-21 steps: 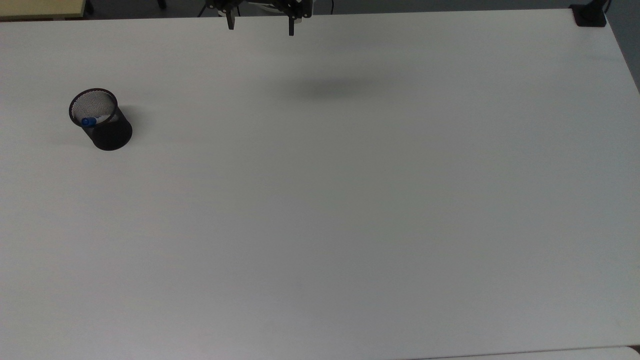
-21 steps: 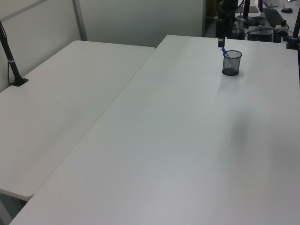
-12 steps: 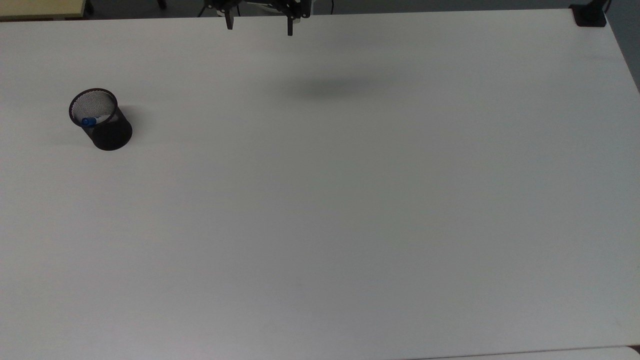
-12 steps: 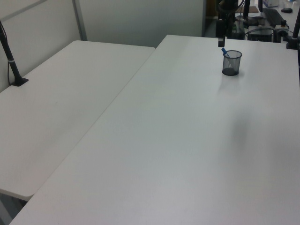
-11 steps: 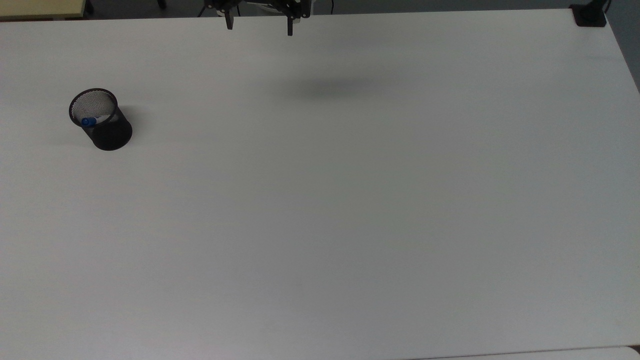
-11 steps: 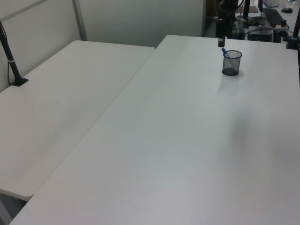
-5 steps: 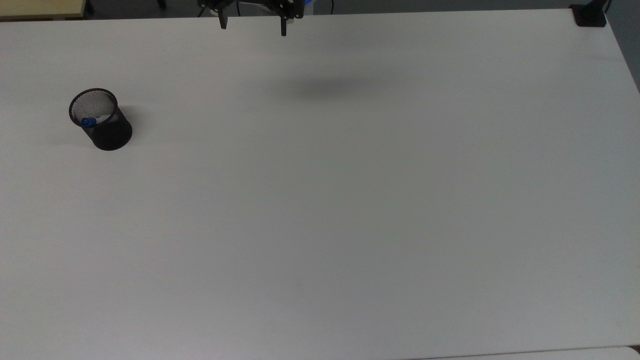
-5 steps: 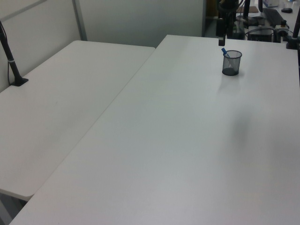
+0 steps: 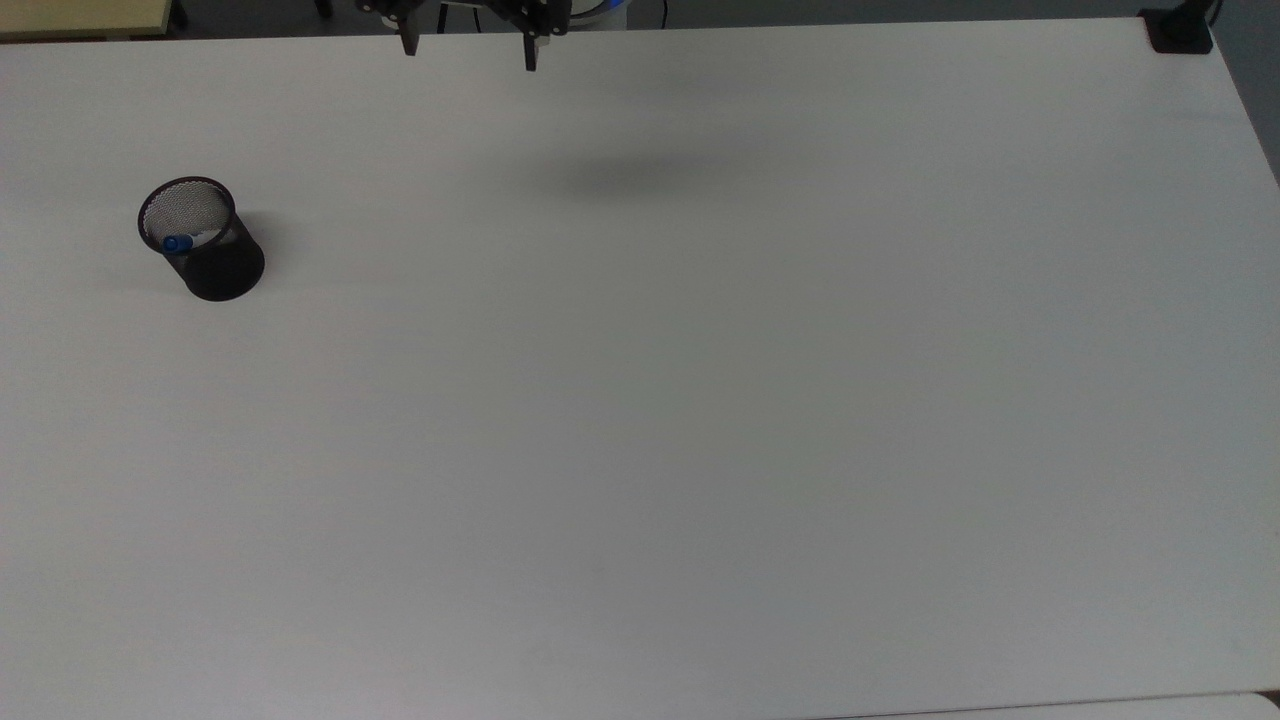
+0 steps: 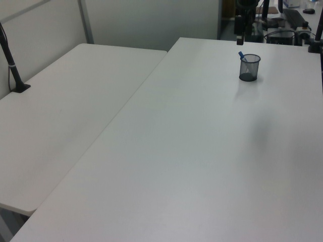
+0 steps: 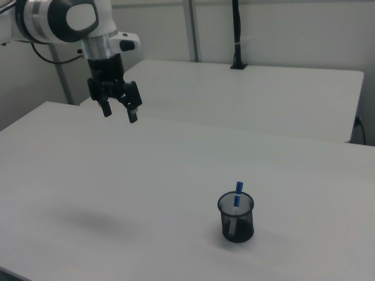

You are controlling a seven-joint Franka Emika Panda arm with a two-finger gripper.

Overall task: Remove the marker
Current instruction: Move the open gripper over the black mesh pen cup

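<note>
The marker point(image 9: 179, 243) stands inside a black mesh cup point(image 9: 203, 240) on the white table, its blue cap point(image 11: 238, 188) poking above the rim; the cup point(image 10: 249, 67) and marker point(image 10: 241, 55) are at the left view's upper right. My gripper point(image 9: 468, 52) hangs open at the top view's upper edge, far to the right of the cup, with nothing between its fingers. In the right view the gripper point(image 11: 120, 112) is high above the table, up and left of the cup point(image 11: 237, 218).
A white table point(image 9: 700, 400) spreads wide around the cup. A black clamp point(image 9: 1178, 30) sits at the top view's upper right corner. A second white table point(image 10: 60, 111) adjoins in the left view, with a black post point(image 10: 12, 65) on it.
My gripper has shifted toward the top view's left along the upper edge, still open. The cup and marker have not moved.
</note>
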